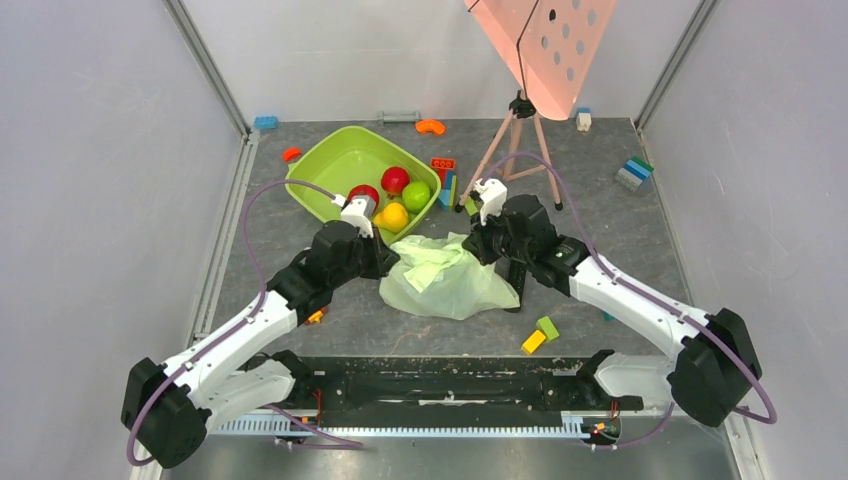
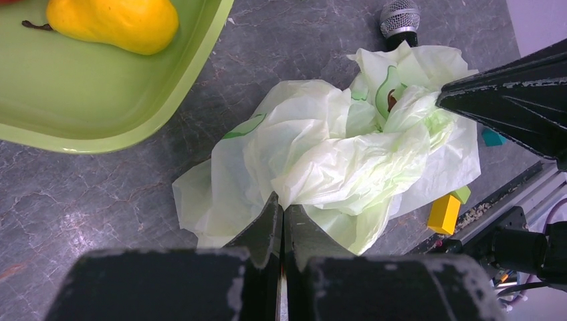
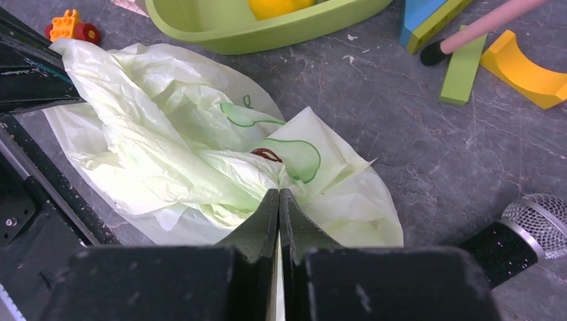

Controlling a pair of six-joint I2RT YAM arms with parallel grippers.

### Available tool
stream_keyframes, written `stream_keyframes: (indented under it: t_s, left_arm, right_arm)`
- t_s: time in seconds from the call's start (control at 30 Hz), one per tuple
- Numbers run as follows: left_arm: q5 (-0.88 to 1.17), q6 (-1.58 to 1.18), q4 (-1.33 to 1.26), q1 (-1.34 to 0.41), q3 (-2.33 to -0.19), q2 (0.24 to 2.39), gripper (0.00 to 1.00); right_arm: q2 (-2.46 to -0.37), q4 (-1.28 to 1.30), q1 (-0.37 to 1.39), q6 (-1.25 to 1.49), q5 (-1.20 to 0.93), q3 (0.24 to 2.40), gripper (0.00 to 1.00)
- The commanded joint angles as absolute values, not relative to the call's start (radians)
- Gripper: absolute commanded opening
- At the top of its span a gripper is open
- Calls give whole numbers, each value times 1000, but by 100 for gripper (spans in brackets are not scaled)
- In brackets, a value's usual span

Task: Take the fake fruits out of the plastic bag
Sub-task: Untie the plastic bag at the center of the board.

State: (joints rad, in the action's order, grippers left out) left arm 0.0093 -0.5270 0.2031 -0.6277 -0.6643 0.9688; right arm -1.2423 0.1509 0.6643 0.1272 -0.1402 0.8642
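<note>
Crinkly translucent pale-green bag (image 1: 445, 285) crumpled on grey marbled table (image 1: 640, 215), just before rigid lime tub (image 1: 330, 162) (glossy yellow pear (image 2: 110, 23) inside), left gripper (image 2: 281, 215) clamped on a fold, right gripper (image 3: 279, 200) closed, seemingly pinching thin film too.

My top camera looks down from above and behind my bases, far enough to show the whole table (image 1: 620, 230). My wrist cameras look from opposite sides, very near, onto the plastic bag (image 1: 440, 280), which all views share.
</note>
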Motion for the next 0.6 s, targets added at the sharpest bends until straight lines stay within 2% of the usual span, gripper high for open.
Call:
stream_keyframes:
  t_s: [0.0, 0.33, 0.57]
  left_arm:
    - [4, -530, 176, -626, -668, 967, 2]
    - [-23, -541, 189, -626, -663, 958, 2]
    - [-28, -544, 195, -626, -650, 939, 2]
  right_arm:
    - [-1168, 121, 665, 159, -58, 827, 0]
    - [-1039, 182, 665, 348, 278, 762, 0]
    - [-958, 218, 662, 552, 395, 694, 0]
